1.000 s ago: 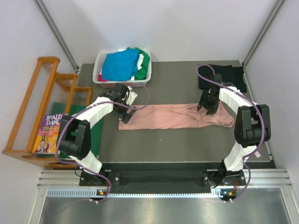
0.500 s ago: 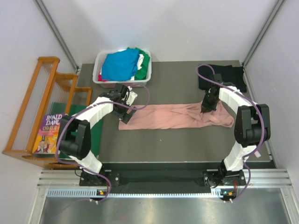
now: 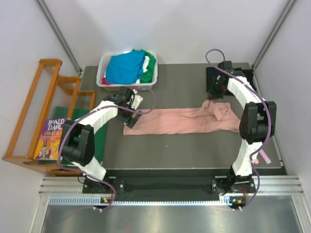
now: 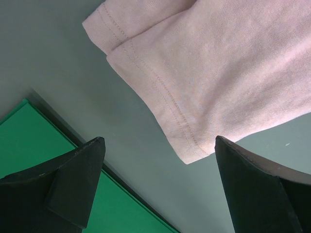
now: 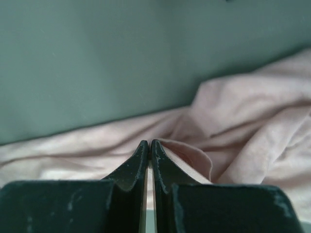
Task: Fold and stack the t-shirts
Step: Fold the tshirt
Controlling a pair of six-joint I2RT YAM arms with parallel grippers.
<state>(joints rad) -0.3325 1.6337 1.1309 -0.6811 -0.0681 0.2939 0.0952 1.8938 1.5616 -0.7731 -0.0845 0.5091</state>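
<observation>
A dusty-pink t-shirt (image 3: 175, 121) lies as a long band across the middle of the table. My left gripper (image 3: 134, 115) hovers open over its left end, and the hemmed corner (image 4: 194, 150) shows between the wide-apart fingers, untouched. My right gripper (image 3: 211, 98) is shut on a pinch of the pink t-shirt (image 5: 243, 111) near its right end; a thin strip of cloth sits between the closed jaws (image 5: 149, 145), lifted toward the far side. A black t-shirt (image 3: 243, 77) lies at the far right corner, partly behind the right arm.
A white basket (image 3: 103, 73) at the far left holds blue (image 3: 124, 68), green and white shirts. A flat green board (image 3: 99, 141) lies along the table's left edge, also showing under the left fingers (image 4: 29, 141). A wooden rack (image 3: 29, 111) with a book (image 3: 48, 138) stands left of the table.
The right gripper closed on the pink shirt's right part and moved toward the far side, drawing a fold of cloth with it. The left arm stayed put, open.
</observation>
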